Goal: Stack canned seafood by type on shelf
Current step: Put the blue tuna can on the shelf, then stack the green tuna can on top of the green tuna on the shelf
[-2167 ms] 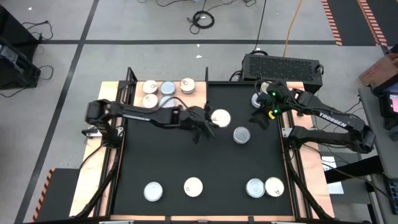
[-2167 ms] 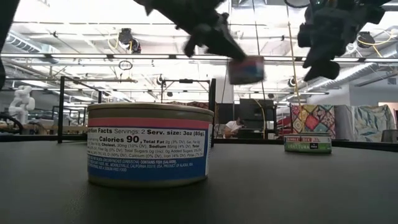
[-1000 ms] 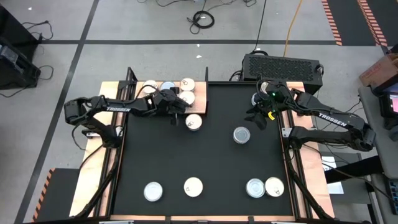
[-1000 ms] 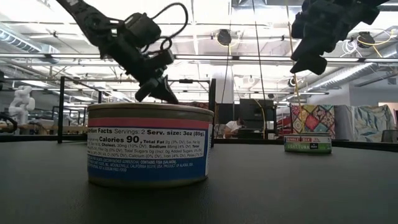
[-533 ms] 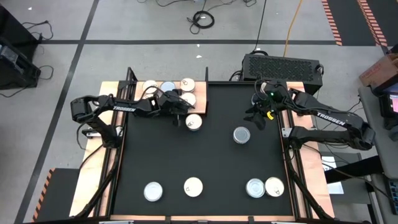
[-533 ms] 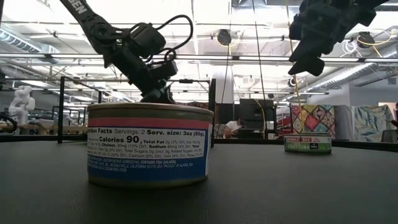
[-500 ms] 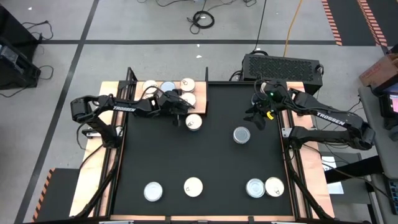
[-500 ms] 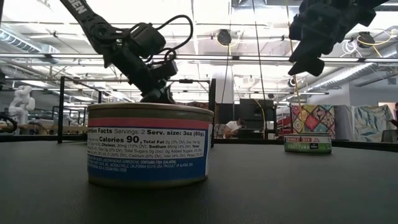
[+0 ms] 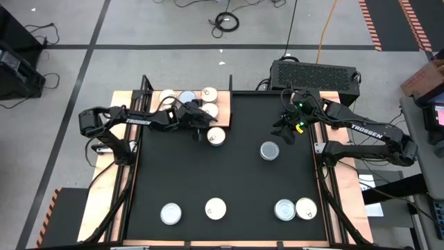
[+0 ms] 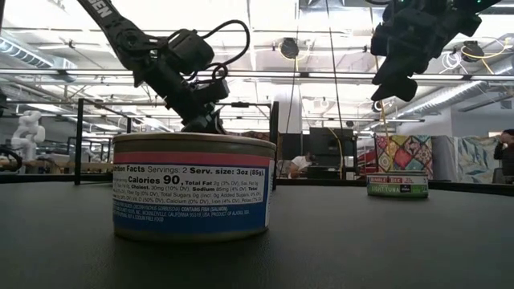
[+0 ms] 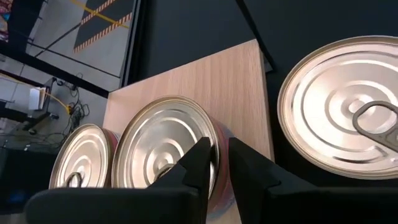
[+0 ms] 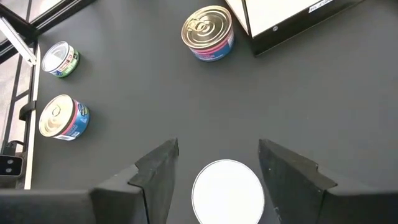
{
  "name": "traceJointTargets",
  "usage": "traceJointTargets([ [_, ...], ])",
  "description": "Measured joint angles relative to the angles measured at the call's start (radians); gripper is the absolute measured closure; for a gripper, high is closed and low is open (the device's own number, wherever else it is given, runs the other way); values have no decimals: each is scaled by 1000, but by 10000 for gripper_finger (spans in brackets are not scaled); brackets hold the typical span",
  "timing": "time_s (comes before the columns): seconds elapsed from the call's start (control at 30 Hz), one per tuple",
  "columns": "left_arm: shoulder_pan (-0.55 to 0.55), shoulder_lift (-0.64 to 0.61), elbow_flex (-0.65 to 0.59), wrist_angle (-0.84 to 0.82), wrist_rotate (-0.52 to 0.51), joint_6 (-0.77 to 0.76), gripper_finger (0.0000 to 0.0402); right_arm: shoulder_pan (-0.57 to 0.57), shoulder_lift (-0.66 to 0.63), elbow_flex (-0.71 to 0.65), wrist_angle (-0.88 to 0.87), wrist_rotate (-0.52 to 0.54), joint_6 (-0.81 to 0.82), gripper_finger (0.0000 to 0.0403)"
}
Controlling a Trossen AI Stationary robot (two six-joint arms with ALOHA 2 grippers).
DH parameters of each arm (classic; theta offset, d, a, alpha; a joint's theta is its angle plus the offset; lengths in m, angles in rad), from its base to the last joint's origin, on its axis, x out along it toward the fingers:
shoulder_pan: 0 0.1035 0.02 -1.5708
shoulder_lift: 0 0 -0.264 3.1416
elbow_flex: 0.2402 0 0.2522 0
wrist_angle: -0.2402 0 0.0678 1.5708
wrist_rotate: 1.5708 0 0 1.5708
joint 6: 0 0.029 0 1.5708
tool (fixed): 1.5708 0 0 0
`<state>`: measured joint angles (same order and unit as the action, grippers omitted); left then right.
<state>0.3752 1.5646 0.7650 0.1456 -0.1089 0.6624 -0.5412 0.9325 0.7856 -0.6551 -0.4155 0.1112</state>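
On the light wooden shelf [image 9: 128, 101] at the table's far left stand several round tins. My left gripper [image 11: 217, 152] is low over the shelf's right end. Its fingers stand a narrow gap apart, one over the gold lid of a tin [image 11: 155, 149] and one outside its pink wall. Another gold tin [image 9: 216, 136] with a pull tab sits on the black mat just off the shelf's corner. At the far right my right gripper [image 12: 217, 155] hangs open, high over a white-topped tin [image 12: 229, 190] on the mat. My left gripper stands astride the near rim [image 11: 214, 146] of the gold-lidded tin, slanting down from the table's left. The tin stands upright on the shelf. I cannot tell whether either finger touches the rim.
Several more tins stand along the mat's near edge [image 9: 215, 208], [image 9: 295, 208]. One of them fills the front of the low view [image 10: 190, 186], with a green tin [image 10: 397, 186] farther off. A black box [image 9: 316, 73] lies beyond the table's far right corner.
My left gripper has swung back from over the mat to the shelf's right end and then kept still. The tins have stayed where they were.
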Motion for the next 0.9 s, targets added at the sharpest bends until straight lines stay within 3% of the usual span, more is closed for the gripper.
traceJointTargets([
  [0.5,-78,-195,1,-29,7,-60,338,0,0,0,-3,-2,0,188],
  [0.6,-91,-256,2,-26,90,-114,338,0,0,0,-3,-2,0,188],
  [0.9,-101,-322,2,-32,477,-308,337,14,0,0,-3,-1,37,188],
])
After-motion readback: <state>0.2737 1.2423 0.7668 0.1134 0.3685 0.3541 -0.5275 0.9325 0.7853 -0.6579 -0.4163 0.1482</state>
